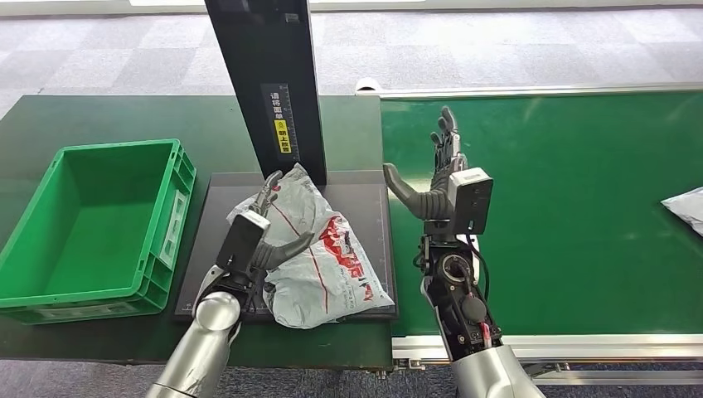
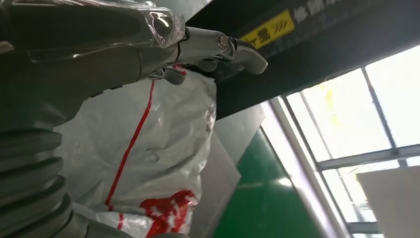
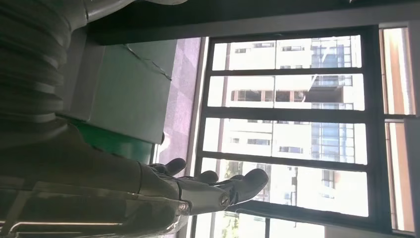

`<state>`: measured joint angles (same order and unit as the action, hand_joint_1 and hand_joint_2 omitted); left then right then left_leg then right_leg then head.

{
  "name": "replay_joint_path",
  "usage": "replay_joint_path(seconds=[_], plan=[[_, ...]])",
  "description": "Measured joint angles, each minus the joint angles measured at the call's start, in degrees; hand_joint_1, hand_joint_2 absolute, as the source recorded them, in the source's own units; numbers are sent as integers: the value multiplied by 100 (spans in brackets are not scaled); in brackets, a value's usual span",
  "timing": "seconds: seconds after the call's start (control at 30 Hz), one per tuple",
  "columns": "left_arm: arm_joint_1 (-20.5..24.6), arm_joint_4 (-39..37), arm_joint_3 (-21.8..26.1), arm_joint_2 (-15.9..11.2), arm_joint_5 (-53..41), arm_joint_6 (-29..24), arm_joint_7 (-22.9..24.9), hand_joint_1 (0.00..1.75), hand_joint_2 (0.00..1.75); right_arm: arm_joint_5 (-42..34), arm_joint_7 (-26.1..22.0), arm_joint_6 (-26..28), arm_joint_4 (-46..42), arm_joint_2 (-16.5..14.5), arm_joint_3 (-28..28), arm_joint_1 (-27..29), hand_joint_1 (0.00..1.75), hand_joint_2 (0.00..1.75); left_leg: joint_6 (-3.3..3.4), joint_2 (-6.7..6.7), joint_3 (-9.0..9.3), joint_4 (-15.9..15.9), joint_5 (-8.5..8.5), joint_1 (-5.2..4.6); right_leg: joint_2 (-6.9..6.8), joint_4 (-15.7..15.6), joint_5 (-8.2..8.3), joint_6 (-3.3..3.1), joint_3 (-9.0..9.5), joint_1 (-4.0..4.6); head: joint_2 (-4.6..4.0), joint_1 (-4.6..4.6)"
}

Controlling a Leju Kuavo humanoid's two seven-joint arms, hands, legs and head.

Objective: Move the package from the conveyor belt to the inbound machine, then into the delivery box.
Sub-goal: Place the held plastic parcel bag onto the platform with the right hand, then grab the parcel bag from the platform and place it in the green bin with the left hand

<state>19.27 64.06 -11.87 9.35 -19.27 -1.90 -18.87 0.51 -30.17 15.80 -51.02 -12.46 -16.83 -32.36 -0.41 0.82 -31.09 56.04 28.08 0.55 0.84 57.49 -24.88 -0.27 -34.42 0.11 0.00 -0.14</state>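
The green box (image 1: 99, 224) sits leftmost. Beside it, the left hand (image 1: 264, 222) is open against the package (image 1: 319, 253) lying on the dark machine plate (image 1: 365, 186); its fingers are partly buried in the plastic. The right hand (image 1: 435, 178) hovers over the belt (image 1: 580, 207), fingers apart, holding nothing. Another parcel (image 1: 686, 207) is cut off at the frame edge.
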Motion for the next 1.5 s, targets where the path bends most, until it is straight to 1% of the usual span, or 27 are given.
replay_joint_path(seconds=[0.07,0.1,0.23,0.27,0.33,0.4,0.47,0.5,0.57,0.6,0.63,0.67,0.77,0.87,0.97,1.07,1.17,1.33,1.47,1.5], plan=[[73,-229,-204,-32,-655,11,156,0,175,-121,154,-94,-16,55,94,4,0,175,0,1,0,0,0,0,0,0,0,0,0,0,0,-1],[111,-351,-298,-43,-929,27,203,0,175,-238,279,-250,-12,78,140,4,0,175,0,0,0,0,0,0,0,0,0,0,0,0,0,-2],[308,-864,-529,-39,-1572,76,271,0,175,-855,851,-1358,159,148,283,-6,0,175,0,-2,0,0,0,1,2,0,1,0,0,1,0,-2],[358,-974,-560,-36,-1683,96,310,0,175,-927,929,-1589,240,162,297,-13,0,175,0,-2,-1,0,0,1,1,0,1,0,0,1,0,-2],[446,-1164,-636,-36,-1960,172,453,0,175,-953,1006,-1882,401,182,298,-48,0,175,0,-1,-2,-1,0,2,0,1,1,0,1,1,0,-2],[521,-1331,-717,-37,-2266,258,616,78,175,-908,1049,-2060,568,188,288,-100,0,175,0,0,-2,-1,0,2,0,1,0,0,4,1,0,-2],[589,-1495,-771,-35,-2477,338,754,161,175,-790,1129,-2196,752,189,245,-168,0,175,0,1,1,-1,0,1,-2,1,0,0,8,1,0,-1],[627,-1576,-788,-33,-2542,377,809,160,175,-704,1199,-2271,854,189,200,-212,0,175,0,1,3,-2,0,1,-2,1,0,0,12,1,-1,-1],[691,-1715,-805,-23,-2624,421,867,166,175,-512,1333,-2407,1052,187,77,-291,0,175,0,4,13,-2,0,1,-3,1,-1,1,24,0,-1,-1],[706,-1755,-801,-17,-2638,403,861,168,175,-419,1370,-2447,1137,186,13,-315,0,175,0,6,17,-2,0,1,-5,1,-2,1,30,0,-1,-1],[701,-1778,-784,-12,-2616,360,831,175,175,-340,1373,-2462,1208,185,-44,-327,0,175,0,9,21,-2,1,1,-6,1,-2,2,34,0,0,-1],[677,-1780,-748,-8,-2551,302,782,175,175,-281,1348,-2459,1264,187,-87,-328,0,175,1,10,24,-2,1,1,-7,1,-2,2,37,0,0,-1],[532,-1655,-547,0,-2257,186,622,175,175,-169,1175,-2433,1364,202,-143,-282,0,175,0,9,31,-2,1,1,-7,0,-2,2,41,0,-1,-1],[317,-1377,-309,11,-1872,110,470,175,175,-128,776,-2428,1406,240,-151,-180,0,175,0,8,34,-2,1,1,-6,0,-2,2,42,0,-1,-1],[14,-1003,-42,34,-1430,-16,195,175,175,-137,290,-2428,1413,303,-143,-13,0,175,0,6,32,-2,1,1,-4,0,-2,1,38,1,-1,-1],[-231,-695,139,25,-1209,-151,-113,175,175,-148,-14,-2430,1404,362,-124,159,0,175,-1,6,24,-3,2,1,-4,0,-3,1,30,1,0,-2],[-419,-484,245,-5,-1041,-306,-516,175,175,-115,-172,-2414,1373,379,-111,296,0,175,-1,6,16,-3,2,1,-3,0,-3,1,21,1,0,-2],[-609,-229,359,-62,-793,-686,-1045,175,175,107,-232,-2191,1402,370,-122,355,0,175,-1,5,6,-3,1,2,-3,1,-3,1,14,1,0,-1],[-649,-54,411,-84,-553,-1335,-1507,175,0,241,-288,-2049,1473,322,-142,243,0,175,-1,5,4,-3,1,2,-3,1,-2,1,11,2,0,-2],[-651,-7,413,-85,-521,-1555,-1620,175,0,241,-293,-2033,1483,309,-142,205,0,175,-1,6,4,-3,0,2,-4,1,-2,1,11,2,0,-1]])
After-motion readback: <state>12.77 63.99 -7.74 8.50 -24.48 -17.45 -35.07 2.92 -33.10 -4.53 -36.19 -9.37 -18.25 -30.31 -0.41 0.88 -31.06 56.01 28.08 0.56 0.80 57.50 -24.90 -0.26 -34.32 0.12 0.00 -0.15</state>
